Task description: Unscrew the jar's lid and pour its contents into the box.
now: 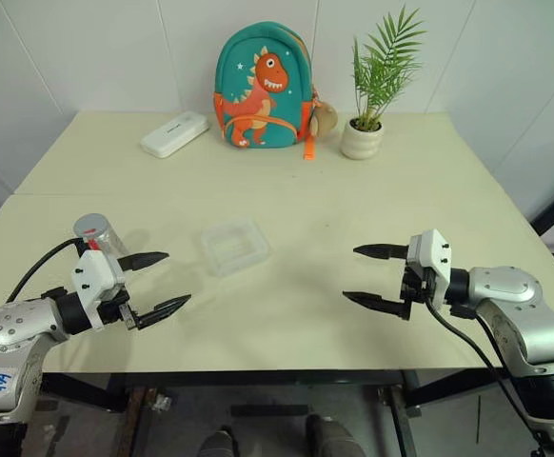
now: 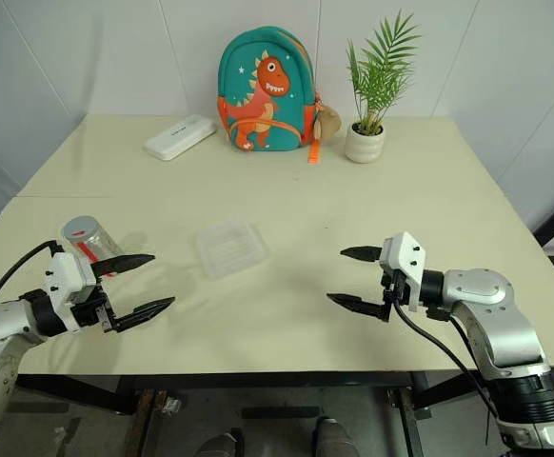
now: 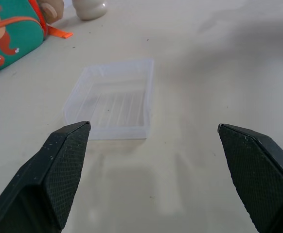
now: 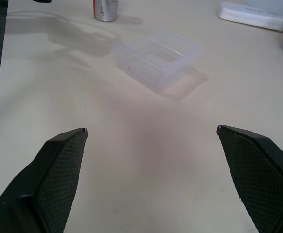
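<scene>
Jar (image 1: 100, 234) stands upright on the cream table (image 1: 353, 209), its lid (image 1: 90, 227) with a red mark on top, at about nine o'clock from the clear box (image 1: 234, 247), a short way apart from it. What the jar holds cannot be made out. The box sits near the middle of the table, open side up and nothing visible inside its ribbed floor. Left gripper (image 1: 158, 283) hovers over the table's near left part, just at five o'clock of the jar, its two black fingers spread wide apart and holding nothing; its upper finger tip reaches toward the box without touching it. Right gripper (image 1: 365, 275) hovers over the near right part of the table, at about three to four o'clock from the box and well apart from it, fingers likewise spread wide and empty, pointing toward the table's middle. At the far edge, around twelve o'clock from the box, a teal dinosaur backpack (image 1: 263, 88) leans by the wall; a white oblong case (image 1: 174, 133) lies at its nine o'clock and a small potted plant (image 1: 374, 90) stands at its three o'clock.
</scene>
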`<state>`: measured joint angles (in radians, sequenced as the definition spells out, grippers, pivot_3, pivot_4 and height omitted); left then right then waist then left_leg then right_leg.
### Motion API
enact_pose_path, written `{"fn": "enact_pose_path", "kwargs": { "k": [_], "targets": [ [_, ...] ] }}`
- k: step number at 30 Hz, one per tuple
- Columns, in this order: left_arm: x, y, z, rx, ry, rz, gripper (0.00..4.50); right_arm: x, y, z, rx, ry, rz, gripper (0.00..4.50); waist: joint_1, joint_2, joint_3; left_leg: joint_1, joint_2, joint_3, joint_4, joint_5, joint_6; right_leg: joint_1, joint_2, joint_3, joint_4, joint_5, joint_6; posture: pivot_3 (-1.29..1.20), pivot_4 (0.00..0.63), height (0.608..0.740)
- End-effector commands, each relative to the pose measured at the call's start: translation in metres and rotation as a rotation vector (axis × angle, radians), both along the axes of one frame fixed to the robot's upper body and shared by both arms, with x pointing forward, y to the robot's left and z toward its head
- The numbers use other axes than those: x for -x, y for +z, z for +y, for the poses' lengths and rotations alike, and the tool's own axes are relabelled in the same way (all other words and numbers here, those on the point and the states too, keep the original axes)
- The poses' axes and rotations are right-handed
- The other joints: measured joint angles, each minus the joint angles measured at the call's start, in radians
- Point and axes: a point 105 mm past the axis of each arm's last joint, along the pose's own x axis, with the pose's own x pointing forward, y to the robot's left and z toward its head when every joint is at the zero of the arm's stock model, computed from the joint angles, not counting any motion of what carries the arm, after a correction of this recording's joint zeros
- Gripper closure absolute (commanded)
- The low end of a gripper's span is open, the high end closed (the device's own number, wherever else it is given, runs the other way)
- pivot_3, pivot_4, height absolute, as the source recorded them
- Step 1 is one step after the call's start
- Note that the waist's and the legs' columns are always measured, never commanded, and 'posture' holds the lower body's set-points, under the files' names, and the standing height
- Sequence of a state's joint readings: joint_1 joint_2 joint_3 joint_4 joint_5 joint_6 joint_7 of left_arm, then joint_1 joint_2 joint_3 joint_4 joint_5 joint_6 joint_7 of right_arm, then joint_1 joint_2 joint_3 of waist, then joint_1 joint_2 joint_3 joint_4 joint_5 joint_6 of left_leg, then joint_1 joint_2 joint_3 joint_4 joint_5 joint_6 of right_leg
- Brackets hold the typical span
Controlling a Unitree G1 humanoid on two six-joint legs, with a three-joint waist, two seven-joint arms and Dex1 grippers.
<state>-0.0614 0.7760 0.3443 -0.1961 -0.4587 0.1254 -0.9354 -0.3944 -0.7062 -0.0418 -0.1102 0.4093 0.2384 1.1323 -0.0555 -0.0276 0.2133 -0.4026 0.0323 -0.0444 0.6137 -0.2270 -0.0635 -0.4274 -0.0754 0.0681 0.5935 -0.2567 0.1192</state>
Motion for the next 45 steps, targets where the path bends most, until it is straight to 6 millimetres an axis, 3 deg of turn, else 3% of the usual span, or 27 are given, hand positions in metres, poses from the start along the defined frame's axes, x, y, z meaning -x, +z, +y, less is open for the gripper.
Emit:
{"fn": "enact_pose_path", "kwargs": {
  "k": [1,5,12,16,21,25,29,45],
  "targets": [
    [0.006,0.015,0.003,0.006,0.032,-0.069,0.02,0.001,0.009,0.006,-0.007,0.056,-0.034,0.0,-0.001,0.0,0.0,0.0,0.0,0.0,0.0,0.0,0.0,0.0,0.0,0.0,0.0,0.0,0.0,0.0,0.15,0.74],
    [0.016,0.009,0.016,0.053,0.168,-0.082,0.02,-0.002,0.005,0.014,-0.02,0.097,-0.027,0.0,-0.003,0.0,0.0,0.0,0.0,0.0,0.0,0.0,0.0,0.0,0.0,0.001,0.0,0.0,0.0,0.0,0.15,0.74],
    [0.032,-0.019,0.054,0.241,0.592,-0.128,0.02,-0.01,0.021,0.045,-0.126,0.187,-0.061,0.0,0.004,0.0,0.0,0.002,0.0,0.002,0.001,0.0,0.001,0.0,0.001,0.003,0.003,0.001,0.002,0.0,0.15,0.74],
    [0.027,-0.031,0.066,0.31,0.828,-0.177,0.02,-0.005,0.041,0.078,-0.198,0.278,-0.099,0.0,0.003,-0.001,0.0,0.002,0.0,0.002,0.004,0.001,0.002,0.002,0.001,0.004,0.0,0.005,0.002,0.0,0.15,0.74],
    [0.011,-0.035,0.087,0.404,1.038,-0.224,0.02,-0.004,0.056,0.105,-0.243,0.304,-0.135,0.0,0.003,-0.002,-0.001,0.002,0.0,0.002,0.006,0.003,0.002,0.003,0.002,0.004,-0.001,0.008,0.002,0.0,0.15,0.74],
    [-0.013,-0.034,0.081,0.408,1.013,-0.23,0.02,-0.003,0.062,0.121,-0.269,0.315,-0.161,0.0,0.003,-0.002,-0.001,0.001,0.0,0.002,0.006,0.003,0.002,0.003,0.002,0.004,-0.001,0.009,0.002,0.0,0.15,0.74],
    [-0.026,-0.03,0.089,0.408,1.033,-0.249,0.02,0.0,0.061,0.127,-0.267,0.318,-0.167,0.0,0.003,-0.002,-0.001,0.0,0.0,0.002,0.006,0.003,0.002,0.002,0.002,0.004,-0.001,0.01,0.004,0.0,0.15,0.74],
    [-0.077,-0.018,0.09,0.398,1.069,-0.303,0.02,-0.001,0.054,0.131,-0.295,0.284,-0.157,0.0,0.003,-0.002,-0.001,0.0,0.0,0.002,0.002,0.003,0.002,0.0,0.002,0.003,0.0,0.018,0.018,0.0,0.15,0.74]
  ]
}}
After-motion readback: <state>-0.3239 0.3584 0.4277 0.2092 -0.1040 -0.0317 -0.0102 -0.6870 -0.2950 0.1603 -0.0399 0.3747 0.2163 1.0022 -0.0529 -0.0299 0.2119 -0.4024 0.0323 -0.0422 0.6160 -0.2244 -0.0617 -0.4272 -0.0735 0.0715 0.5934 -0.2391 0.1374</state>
